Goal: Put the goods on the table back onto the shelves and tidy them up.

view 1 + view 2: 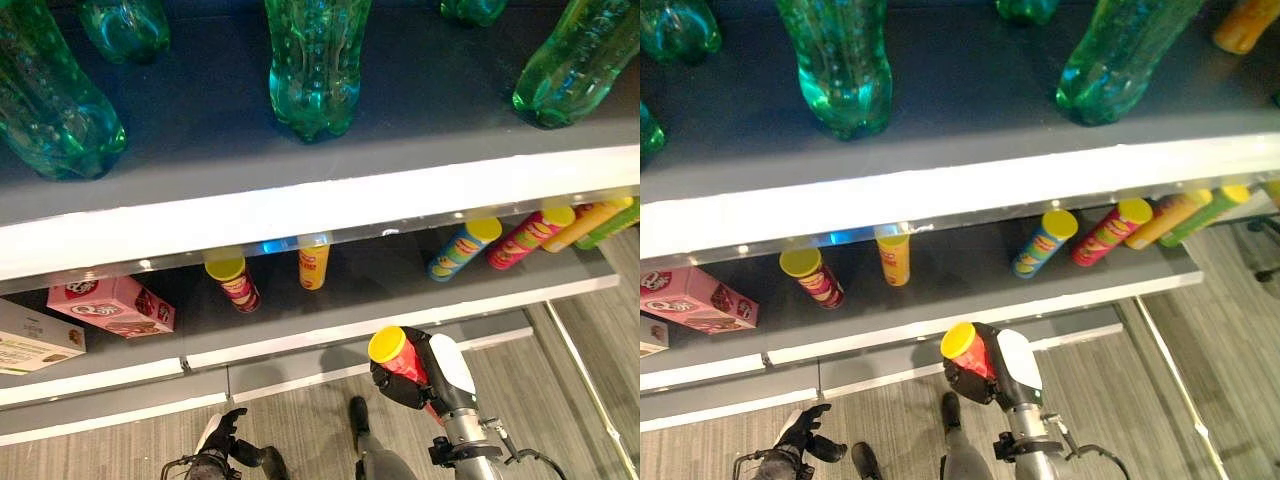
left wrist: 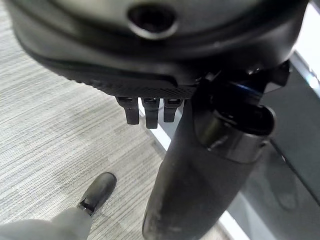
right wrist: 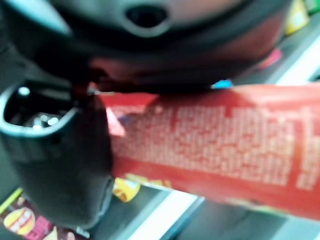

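One red crisp can (image 1: 398,358) with a yellow lid is clamped in the right robot hand (image 1: 408,380) just before the lower shelf (image 1: 330,305), so shelving is under way, and next it should go upright among the cans there, while the left robot hand (image 1: 222,432) hangs relaxed.

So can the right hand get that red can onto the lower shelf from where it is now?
Probably yes. The right hand is curled round the red can just in front of the lower shelf, and the stretch between the yellow can and blue can looks free.
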Robot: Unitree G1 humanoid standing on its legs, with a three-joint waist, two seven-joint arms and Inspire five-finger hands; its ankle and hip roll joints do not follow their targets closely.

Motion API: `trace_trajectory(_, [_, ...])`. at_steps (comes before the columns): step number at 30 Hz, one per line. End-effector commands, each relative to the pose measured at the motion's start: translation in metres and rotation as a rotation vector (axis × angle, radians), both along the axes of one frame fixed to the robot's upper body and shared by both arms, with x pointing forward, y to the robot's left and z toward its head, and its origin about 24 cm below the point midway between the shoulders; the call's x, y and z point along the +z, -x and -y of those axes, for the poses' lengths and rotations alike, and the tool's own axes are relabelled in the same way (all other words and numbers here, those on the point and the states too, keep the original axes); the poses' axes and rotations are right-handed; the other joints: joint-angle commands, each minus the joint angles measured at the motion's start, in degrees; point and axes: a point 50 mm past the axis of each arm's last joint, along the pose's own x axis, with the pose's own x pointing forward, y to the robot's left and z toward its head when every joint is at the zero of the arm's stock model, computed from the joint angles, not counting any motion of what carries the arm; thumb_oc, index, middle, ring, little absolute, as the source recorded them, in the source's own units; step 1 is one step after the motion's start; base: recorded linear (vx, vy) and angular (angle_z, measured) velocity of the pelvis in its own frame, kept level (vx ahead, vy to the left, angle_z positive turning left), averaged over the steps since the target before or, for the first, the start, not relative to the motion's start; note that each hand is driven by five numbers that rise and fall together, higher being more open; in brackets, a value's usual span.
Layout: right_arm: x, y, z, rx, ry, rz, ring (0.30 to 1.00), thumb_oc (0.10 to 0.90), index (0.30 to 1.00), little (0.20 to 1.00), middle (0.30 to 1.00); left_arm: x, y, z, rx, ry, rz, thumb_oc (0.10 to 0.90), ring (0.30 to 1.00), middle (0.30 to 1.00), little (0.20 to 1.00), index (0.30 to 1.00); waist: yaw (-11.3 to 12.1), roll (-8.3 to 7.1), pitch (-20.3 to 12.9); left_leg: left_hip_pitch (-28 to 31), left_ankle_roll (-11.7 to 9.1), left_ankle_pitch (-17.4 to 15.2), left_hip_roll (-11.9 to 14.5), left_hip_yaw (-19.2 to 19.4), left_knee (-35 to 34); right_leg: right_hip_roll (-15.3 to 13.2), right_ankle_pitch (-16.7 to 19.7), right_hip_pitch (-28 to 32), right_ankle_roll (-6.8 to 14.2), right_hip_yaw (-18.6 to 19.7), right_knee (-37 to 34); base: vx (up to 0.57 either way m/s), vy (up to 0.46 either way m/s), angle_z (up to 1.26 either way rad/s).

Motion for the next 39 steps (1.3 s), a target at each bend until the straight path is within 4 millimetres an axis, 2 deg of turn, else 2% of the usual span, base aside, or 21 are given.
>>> trace_trajectory(1, [0.044,-0.027,-0.009,0.006,-0.076,0.279,0.3,0.4,0.3,0.3,0.3,0.015,-0.024,-0.014,-0.037,-0.07,0.105,0.8,0.9,0.9,0.9,0.9,2.2,3.3,3.8,3.9,-0.4,-6.7,1.6,1.0,0.6,0.4,-10.6,-0.6,2.3,-0.5,5.1,-0.2,0.01,-0.21])
trace_trajectory(2, [0.045,-0.027,-0.01,0.005,-0.082,0.282,0.3,0.4,0.3,0.3,0.3,0.016,-0.024,-0.017,-0.021,-0.074,0.11,0.8,0.9,0.9,0.9,0.9,3.0,3.02,3.7,3.1,-0.3,-6.3,2.0,1.3,0.7,-0.9,-11.4,0.8,1.4,-1.5,5.2,-0.2,-0.057,-0.38])
trace_trajectory(4, [0.043,-0.028,-0.009,0.001,-0.08,0.277,0.3,0.4,0.3,0.3,0.3,0.017,-0.024,-0.02,0.007,-0.073,0.118,0.8,0.9,0.9,0.9,0.9,4.5,2.48,2.7,1.5,-0.3,-5.6,2.9,1.9,0.9,-4.6,-11.1,4.3,1.2,-3.2,5.9,-0.16,-0.121,-0.34])
trace_trajectory(7, [0.04,-0.028,-0.007,-0.005,-0.068,0.263,0.3,0.4,0.3,0.3,0.3,0.016,-0.02,-0.023,0.041,-0.06,0.118,0.8,0.9,0.9,0.9,0.9,7.0,1.55,0.5,-0.7,-0.4,-5.1,3.6,1.0,2.3,-9.0,-7.8,9.5,1.9,-2.5,5.3,-0.06,-0.135,-0.22])
trace_trajectory(11, [0.044,-0.028,-0.01,0.016,-0.075,0.274,0.3,0.4,0.3,0.3,0.3,0.011,-0.009,-0.024,0.069,-0.057,0.078,0.8,0.9,0.9,0.9,0.9,9.0,-1.29,-1.6,-1.3,-0.9,-5.8,3.5,2.1,4.3,-9.1,-4.3,10.5,3.4,-3.1,1.2,0.0,-0.098,-0.1])
trace_trajectory(15, [0.037,-0.024,-0.009,0.022,-0.072,0.226,0.3,0.4,0.3,0.3,0.3,0.007,-0.002,-0.021,0.077,-0.048,0.053,0.8,0.9,0.9,0.9,0.9,8.9,-1.63,-2.2,-0.1,-1.6,-6.2,3.8,1.6,4.6,-8.2,-4.4,10.0,3.4,-3.9,0.7,0.03,-0.039,-0.28])
trace_trajectory(19, [0.028,-0.02,-0.006,0.018,-0.057,0.164,0.3,0.4,0.3,0.3,0.3,0.005,0.0,-0.017,0.033,-0.048,0.037,0.8,0.9,0.9,0.9,0.9,8.4,-1.38,-2.3,0.7,-1.7,-6.5,3.6,0.8,4.7,-7.8,-4.4,10.2,3.3,-5.3,0.8,0.02,-0.011,0.09])
trace_trajectory(23, [0.017,-0.016,-0.004,-0.047,-0.126,0.106,0.3,0.4,0.3,0.3,0.3,0.003,0.005,-0.018,0.068,-0.048,0.028,0.8,0.9,0.9,0.9,0.9,8.3,-0.85,-2.4,1.3,-1.7,-6.3,3.3,-0.1,4.0,-7.3,-4.5,10.2,3.4,-6.6,0.9,0.03,-0.023,0.09])
trace_trajectory(32, [0.015,-0.027,-0.016,-0.129,-0.426,0.071,0.3,0.4,0.3,0.3,0.3,-0.005,0.024,-0.018,0.138,-0.03,-0.032,0.8,0.9,0.9,0.9,0.9,9.4,0.61,-2.9,2.0,-1.4,-5.6,1.8,-1.4,1.9,-7.7,-4.4,10.1,3.4,-7.9,0.9,0.02,0.01,0.15])
trace_trajectory(34, [0.022,-0.039,-0.022,-0.139,-0.506,0.107,0.3,0.4,0.3,0.3,0.3,-0.007,0.028,-0.017,0.158,-0.024,-0.048,0.8,0.9,0.9,0.9,0.9,10.0,1.14,-2.8,1.6,-1.2,-5.4,1.4,-1.9,1.7,-8.0,-4.1,9.7,3.4,-8.1,0.8,0.01,0.006,0.07])
trace_trajectory(36, [0.037,-0.053,-0.027,-0.141,-0.54,0.201,0.3,0.4,0.3,0.3,0.3,-0.008,0.031,-0.015,0.171,-0.017,-0.06,0.8,0.9,0.9,0.9,0.9,10.9,1.69,-2.3,0.8,-1.1,-5.4,1.2,-2.3,2.0,-8.3,-3.9,9.1,3.4,-8.6,0.8,0.0,0.0,0.0])
trace_trajectory(37, [0.051,-0.062,-0.028,-0.153,-0.568,0.286,0.3,0.4,0.3,0.3,0.3,-0.009,0.032,-0.014,0.183,-0.008,-0.06,0.8,0.9,0.9,0.9,0.9,11.3,1.98,-1.8,0.0,-1.1,-5.3,1.1,-2.6,2.3,-8.6,-3.5,8.4,3.4,-8.8,0.8,0.0,-0.008,0.05])
trace_trajectory(38, [0.051,-0.063,-0.028,-0.153,-0.568,0.287,0.3,0.4,0.3,0.3,0.3,-0.009,0.032,-0.014,0.183,-0.008,-0.059,0.8,0.9,0.9,0.9,0.9,11.3,1.97,-1.8,0.0,-1.1,-5.3,1.1,-2.6,2.4,-8.6,-3.5,8.4,3.4,-8.8,0.8,-0.02,-0.023,0.09])
trace_trajectory(39, [0.067,-0.073,-0.027,-0.177,-0.586,0.388,0.3,0.4,0.3,0.3,0.3,-0.008,0.03,-0.013,0.183,-0.006,-0.053,0.8,0.9,0.9,0.9,0.9,11.8,2.25,-1.1,-1.2,-1.2,-5.2,1.2,-2.7,2.9,-8.8,-3.1,7.4,3.3,-9.1,0.7,-0.02,-0.017,0.14])
